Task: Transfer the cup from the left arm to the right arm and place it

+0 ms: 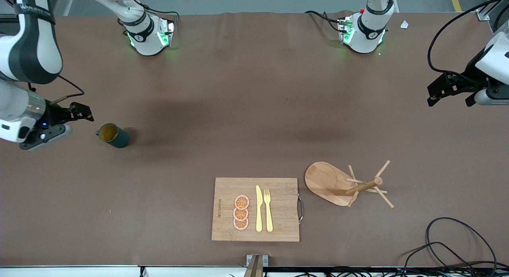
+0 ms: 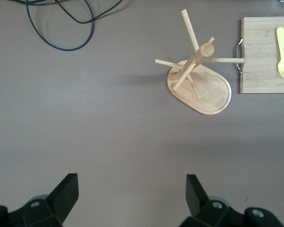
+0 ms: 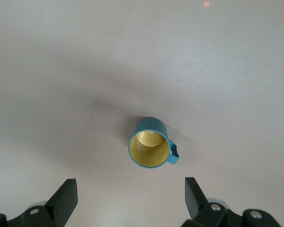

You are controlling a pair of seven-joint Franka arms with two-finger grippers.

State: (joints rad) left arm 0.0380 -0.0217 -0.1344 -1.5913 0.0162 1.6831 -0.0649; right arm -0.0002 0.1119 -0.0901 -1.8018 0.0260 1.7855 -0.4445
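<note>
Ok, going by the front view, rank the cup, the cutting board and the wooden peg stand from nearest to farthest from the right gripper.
From the open right gripper, at the right arm's end of the table:
1. The cup, upright on the table just beside it.
2. The cutting board, mid-table, nearer the front camera.
3. The wooden peg stand, next to the board, toward the left arm's end.
</note>
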